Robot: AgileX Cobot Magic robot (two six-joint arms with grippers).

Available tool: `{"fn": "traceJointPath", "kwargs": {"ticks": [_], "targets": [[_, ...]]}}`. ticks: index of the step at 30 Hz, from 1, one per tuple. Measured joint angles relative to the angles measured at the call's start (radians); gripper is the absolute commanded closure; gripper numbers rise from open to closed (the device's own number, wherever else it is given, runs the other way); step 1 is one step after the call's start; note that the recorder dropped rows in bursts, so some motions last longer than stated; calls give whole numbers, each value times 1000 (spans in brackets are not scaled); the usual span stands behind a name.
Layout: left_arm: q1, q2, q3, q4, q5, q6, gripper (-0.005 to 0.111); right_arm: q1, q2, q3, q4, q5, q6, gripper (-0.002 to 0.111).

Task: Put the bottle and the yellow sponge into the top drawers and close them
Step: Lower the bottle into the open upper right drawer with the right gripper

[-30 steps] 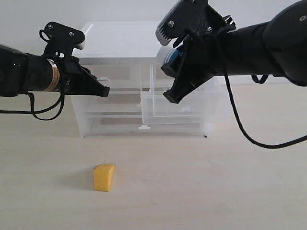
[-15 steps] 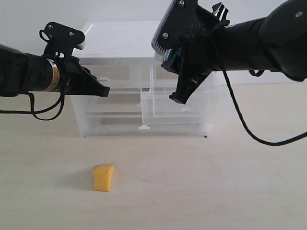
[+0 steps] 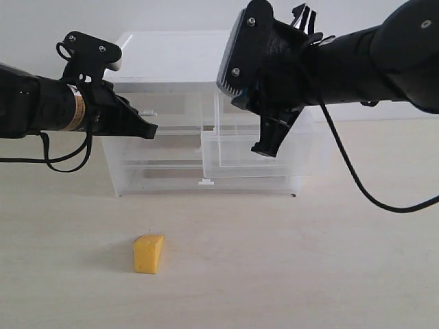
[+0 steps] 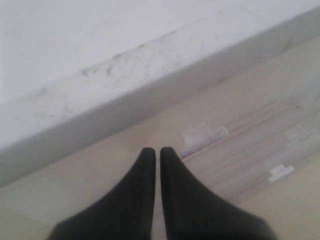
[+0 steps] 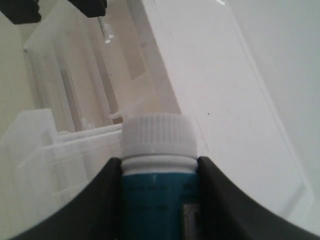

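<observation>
The right gripper [image 5: 159, 166] clasps the bottle [image 5: 158, 202] over the pulled-out right top drawer [image 3: 264, 156]. The left gripper [image 4: 154, 156] is pinched together, empty. The yellow sponge [image 3: 148, 253] lies near left, well apart.

It looked like a robotics lab test bench rather than a home. A pale wood-grain tabletop [image 3: 309, 274] stood against a plain white wall [image 3: 171, 14]. A black left arm [image 3: 34, 110] and right arm [image 3: 384, 62], trailing a loose cable [image 3: 346, 181], reached over staged props: a translucent drawer cabinet [image 3: 164, 62] and a yellow sponge [image 3: 148, 253].
</observation>
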Motion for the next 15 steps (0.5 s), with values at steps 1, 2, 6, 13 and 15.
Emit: {"fn": "traceJointPath", "kwargs": {"ticks": [1,2,6,13,15], "targets": [[0,0,0,0,0,0,103,-11,1,0,-5,9,0,108],[0,0,0,0,0,0,103,-26,1,0,-7,18,0,108],[0,0,0,0,-2,0,103,-71,1,0,-12,45,0,108],[0,0,0,0,-2,0,103,-79,18,0,-12,54,0,108],[0,0,0,0,-2,0,103,-79,33,0,-12,54,0,108]]}}
